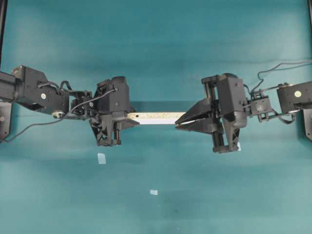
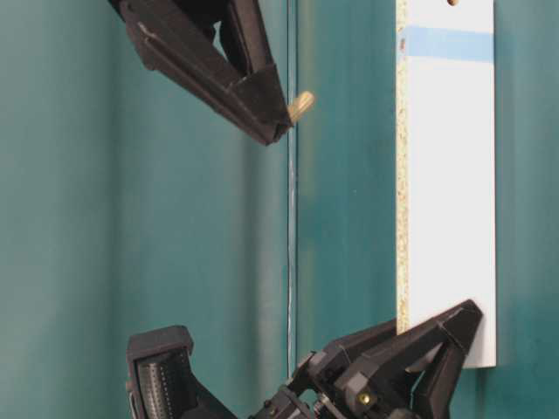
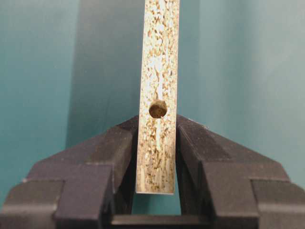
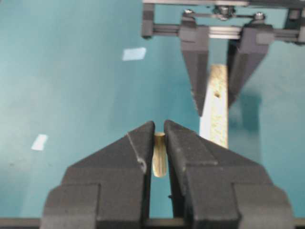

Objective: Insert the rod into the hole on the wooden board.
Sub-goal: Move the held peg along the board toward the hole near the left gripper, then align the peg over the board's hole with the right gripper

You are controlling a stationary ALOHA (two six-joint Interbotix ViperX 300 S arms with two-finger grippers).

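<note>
The wooden board [image 1: 156, 117] lies lengthwise between the two arms, speckled face up. My left gripper [image 1: 124, 119] is shut on its left end, and in the left wrist view the fingers [image 3: 119, 148] press both sides of the board [image 3: 159, 57]. A dark hole [image 3: 157, 109] with no blue around it sits just beyond them. A blue band [image 2: 445, 42] crosses the board's other end. The marked hole itself shows as a dark spot beside the band. My right gripper [image 4: 159, 126] is shut on the rod [image 4: 159, 160], which pokes past its tips [image 2: 301, 105], just short of the board's right end.
Three pale-blue tape squares [image 1: 101, 158] [image 1: 153, 192] lie on the teal table [image 1: 156, 48] in front of the board. The left gripper's fingers [image 4: 198, 71] face the right gripper along the board.
</note>
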